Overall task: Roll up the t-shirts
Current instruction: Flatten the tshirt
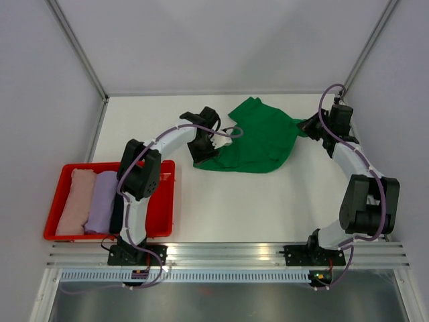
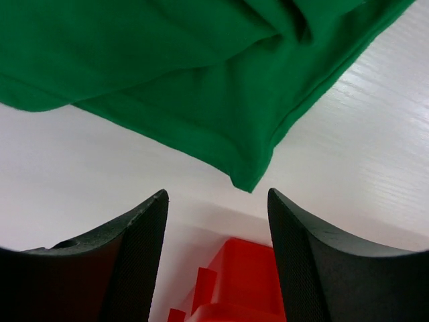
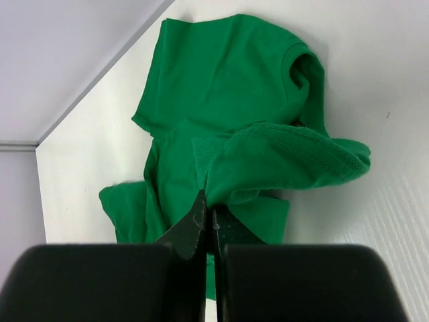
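The green t-shirt (image 1: 258,137) lies on the white table (image 1: 234,208), in the far middle part, between the two arms. It is not flat but loosely crumpled, with folds on top. Its longer side seems to run from the near-left corner toward the right edge, across the table. A sleeve opening shows in the right wrist view, but I cannot tell surely where the collar points.

The left gripper (image 1: 204,153) hovers just beside the near-left corner of this shirt. Its fingers stand wide apart and hold nothing. In its own camera the corner of the cloth (image 2: 201,80) lies a little beyond the fingertips, apart from them. The right gripper (image 1: 310,126) is at the right edge of the shirt. Its jaws are pressed together on a fold of green cloth (image 3: 221,100), which bulges out just above the tips.

The red tray (image 1: 67,236) sits at the near left of the table, beside the left arm. It holds three rolled shirts side by side, their long axes running from near to far: a pale pink roll (image 1: 75,201) on the left, a lavender roll (image 1: 102,201) in the middle, and a black roll (image 1: 118,213) on the right, partly hidden by the arm.

The count is four shirts: three in the one tray and one on the table.
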